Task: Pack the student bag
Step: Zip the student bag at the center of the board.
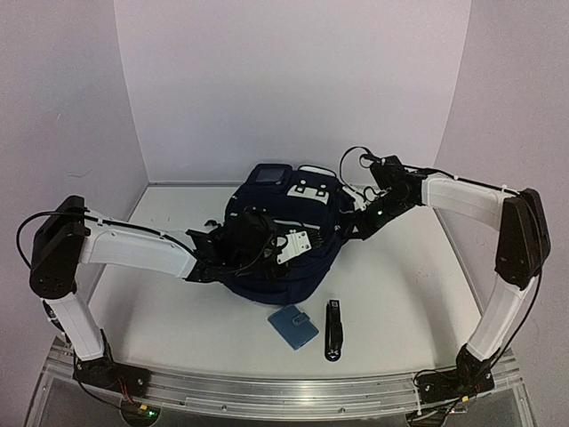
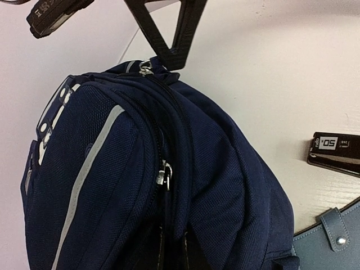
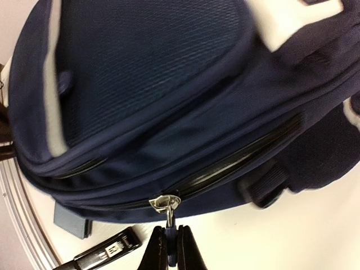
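Note:
The student bag [image 1: 307, 222], dark navy with thin white stripes, lies in the middle of the table. It fills the left wrist view [image 2: 225, 185] and the right wrist view [image 3: 146, 84]. My right gripper [image 1: 357, 222] is at the bag's right side. It is shut [image 3: 169, 239] on the silver zipper pull [image 3: 167, 214]. The zipper gapes a little beside the slider. My left gripper [image 1: 253, 236] rests on top of the bag. Its dark fingers [image 2: 185, 253] pinch a fold of the bag's fabric beside a second zipper pull [image 2: 164, 175].
A small light-blue snap wallet [image 1: 292, 326] and a black stapler [image 1: 333, 329] lie in front of the bag. Both also show in the left wrist view, the wallet [image 2: 329, 244] and the stapler [image 2: 334, 153]. A dark object with a bluish face [image 1: 269, 173] sits behind the bag's top.

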`<state>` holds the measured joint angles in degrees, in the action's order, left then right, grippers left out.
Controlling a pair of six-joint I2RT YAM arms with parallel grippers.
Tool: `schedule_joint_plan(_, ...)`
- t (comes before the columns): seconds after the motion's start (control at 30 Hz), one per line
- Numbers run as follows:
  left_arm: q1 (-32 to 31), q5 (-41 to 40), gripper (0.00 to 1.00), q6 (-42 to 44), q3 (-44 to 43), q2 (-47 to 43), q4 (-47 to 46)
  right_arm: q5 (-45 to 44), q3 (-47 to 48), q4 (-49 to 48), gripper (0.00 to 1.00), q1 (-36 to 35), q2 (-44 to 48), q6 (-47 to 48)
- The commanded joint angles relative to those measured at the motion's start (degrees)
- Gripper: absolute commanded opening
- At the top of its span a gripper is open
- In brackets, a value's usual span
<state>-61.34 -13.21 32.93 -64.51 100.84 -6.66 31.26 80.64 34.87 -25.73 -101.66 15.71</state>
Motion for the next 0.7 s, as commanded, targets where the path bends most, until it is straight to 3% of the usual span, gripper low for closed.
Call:
schedule_joint_plan(0.0,0.0,-1.5,0.00,-1.2,2.6,-4.3,4.2,-8.2,7.3,-1.2,0.00,5.5,-3.8,0.3)
schedule_joint_plan(0.43,1.2,-1.7,0.01,-9.2,1.3,-3.2,0.9,-12.6,21.2,-1.2,0.00,7.9,-16.3,-2.7)
schedule_joint_plan(0.57,1.4,1.1,0.18,-15.7,-3.3,-0.6,4.5,-10.7,24.0,-1.2,0.00,7.9,-17.1,-4.0)
schedule_joint_plan(0.67,1.8,3.0,0.36,-20.3,-5.7,-0.5,8.2,-8.6,25.0,-0.6,0.14,7.9,-16.6,-4.9)
